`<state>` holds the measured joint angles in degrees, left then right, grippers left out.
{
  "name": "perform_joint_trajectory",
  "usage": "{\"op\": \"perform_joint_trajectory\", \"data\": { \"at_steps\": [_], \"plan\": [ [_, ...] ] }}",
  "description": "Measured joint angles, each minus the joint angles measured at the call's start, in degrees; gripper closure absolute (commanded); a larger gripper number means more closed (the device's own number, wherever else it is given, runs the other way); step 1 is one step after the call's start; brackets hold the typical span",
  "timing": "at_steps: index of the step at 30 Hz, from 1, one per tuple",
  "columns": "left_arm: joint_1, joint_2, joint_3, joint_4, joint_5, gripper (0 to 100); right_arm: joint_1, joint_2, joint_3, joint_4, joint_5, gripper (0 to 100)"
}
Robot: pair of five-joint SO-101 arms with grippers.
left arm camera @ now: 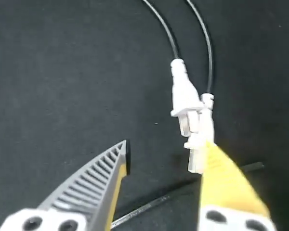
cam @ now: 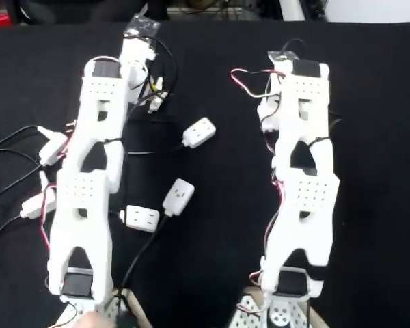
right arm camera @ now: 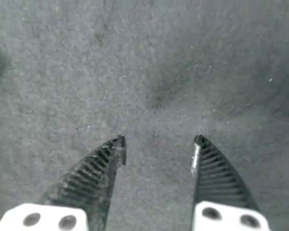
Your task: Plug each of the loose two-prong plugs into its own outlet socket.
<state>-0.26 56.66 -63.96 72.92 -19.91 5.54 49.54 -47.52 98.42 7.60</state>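
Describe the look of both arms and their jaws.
Both are white shells with grids of small holes and black motors at the joints. Thin red wires run along the left arm and right arm. Left jaws: one grey and ribbed, one yellow. Right jaws: both dark, ribbed, pointed.

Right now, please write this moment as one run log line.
left gripper: open, beside two loose plugs | right gripper: open, over bare cloth | sockets: three, on cloth

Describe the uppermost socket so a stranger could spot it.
On the black table, look in the gap between the two white arms. Of three white sockets there, it is the socket farthest from the arms' bases, lying alone while the other two sit close together.
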Motion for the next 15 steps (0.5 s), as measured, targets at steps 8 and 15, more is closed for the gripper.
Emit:
{"op": "perform_joint_trajectory", "data": {
  "at_steps": [8, 15],
  "plan": [
    [2.3, 13.5, -26.8, 10.3, -1.6, 68, 0.0, 0.0, 0.0, 0.0, 0.0, 77.6],
    [1.5, 16.3, -26.3, 3.2, -0.2, 68, 0.0, 0.0, 0.0, 0.0, 0.0, 77.6]
  ]
}}
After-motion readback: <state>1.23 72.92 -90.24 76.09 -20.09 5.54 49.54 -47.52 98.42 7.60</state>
